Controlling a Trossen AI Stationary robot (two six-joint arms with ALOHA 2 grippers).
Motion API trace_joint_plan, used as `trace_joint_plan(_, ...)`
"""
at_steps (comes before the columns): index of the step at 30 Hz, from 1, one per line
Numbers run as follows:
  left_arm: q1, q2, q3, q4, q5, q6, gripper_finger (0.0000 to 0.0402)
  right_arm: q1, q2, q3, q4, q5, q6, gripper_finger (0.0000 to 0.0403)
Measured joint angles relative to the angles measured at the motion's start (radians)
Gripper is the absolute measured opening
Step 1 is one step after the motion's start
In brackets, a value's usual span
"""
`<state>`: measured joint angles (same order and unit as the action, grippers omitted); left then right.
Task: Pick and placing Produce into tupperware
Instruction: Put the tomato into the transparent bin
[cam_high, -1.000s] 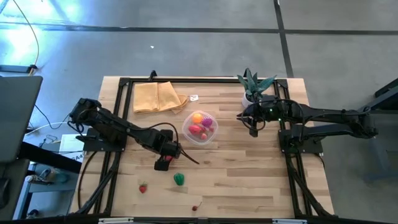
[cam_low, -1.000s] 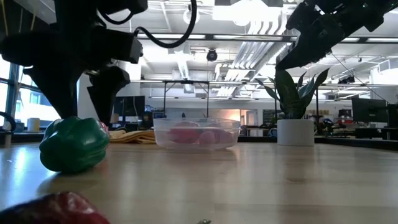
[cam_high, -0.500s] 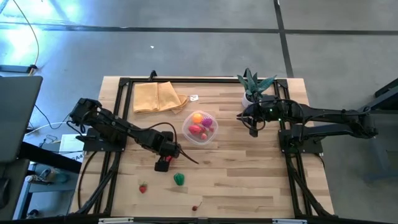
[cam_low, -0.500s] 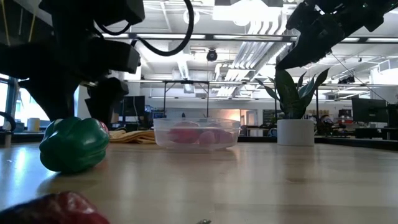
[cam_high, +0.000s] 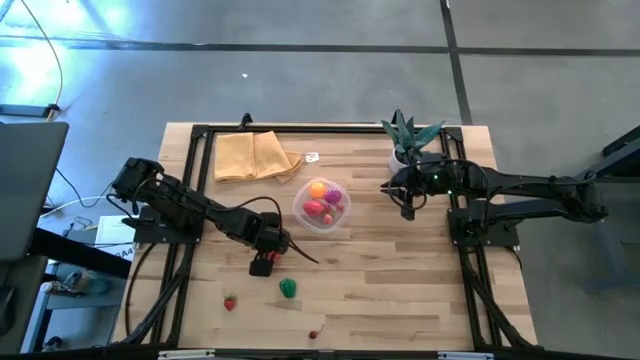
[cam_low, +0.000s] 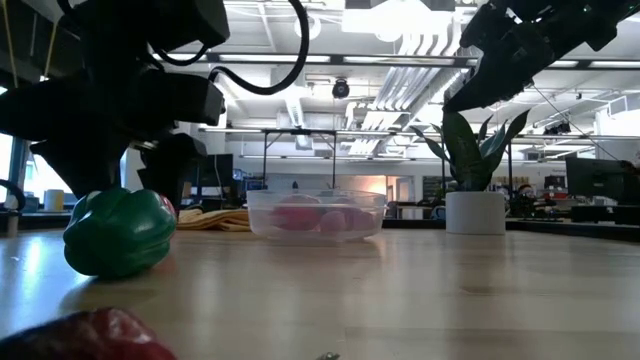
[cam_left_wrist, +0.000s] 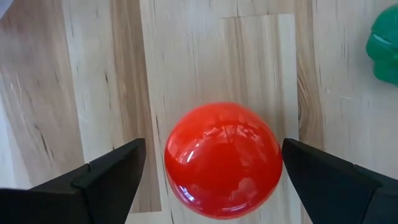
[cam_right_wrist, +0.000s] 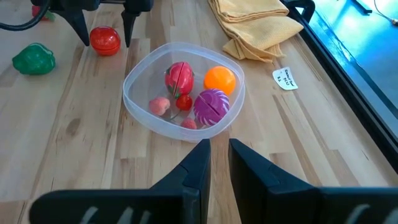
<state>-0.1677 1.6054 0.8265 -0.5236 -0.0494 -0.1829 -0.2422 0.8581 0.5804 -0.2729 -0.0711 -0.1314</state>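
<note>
Glossy red toy tomato (cam_left_wrist: 221, 158): a smooth, near-round ball with bright highlights and no evident long axis, lying on the wooden desk (cam_high: 400, 280) a little to the near-left of the tupperware (cam_right_wrist: 181, 89). The left gripper (cam_left_wrist: 214, 174) is lowered over it with jaws released, one finger on each side of the tomato and a gap showing between one finger and the fruit.

The tupperware is a single rounded-square, clear container near the desk's centre. Inside it lie one purple ridged piece (cam_right_wrist: 212, 104), one orange ball (cam_right_wrist: 220, 79), one red piece with a pale seam (cam_right_wrist: 179, 76), and a few small red and pink pieces (cam_right_wrist: 166, 106), whose exact number cannot be told.

Outside the container, besides the tomato: one green toy pepper (cam_high: 288, 288), just nearer the desk's front edge than the tomato; one small red strawberry-like piece (cam_high: 230, 302), further left of the pepper; one tiny cherry-like piece (cam_high: 313, 334) by the front edge.

The right gripper (cam_high: 405, 209) hangs above the desk to the right of the tupperware, jaws nearly closed on nothing. Behind the tupperware lie one folded yellow cloth (cam_high: 253, 156) and one small white tag (cam_right_wrist: 286, 79); one potted plant (cam_high: 407, 138) stands at the back right.
</note>
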Motion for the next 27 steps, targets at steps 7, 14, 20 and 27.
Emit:
trace_joint_plan(7,0.000,0.000,0.000,0.001,-0.005,0.003,0.0356,0.000,0.000,0.000,0.000,0.000,0.000,0.0046)
trace_joint_plan(14,-0.002,0.000,0.000,0.007,-0.006,-0.004,0.0309,0.000,0.000,0.000,0.000,0.000,0.000,0.0046)
trace_joint_plan(20,-0.002,0.001,-0.001,0.007,-0.006,-0.008,0.0288,0.000,0.000,0.000,0.000,0.000,0.000,0.0046)
trace_joint_plan(27,-0.002,0.005,-0.080,0.126,0.015,-0.037,0.0287,0.000,0.000,0.000,0.000,0.000,0.000,0.0046)
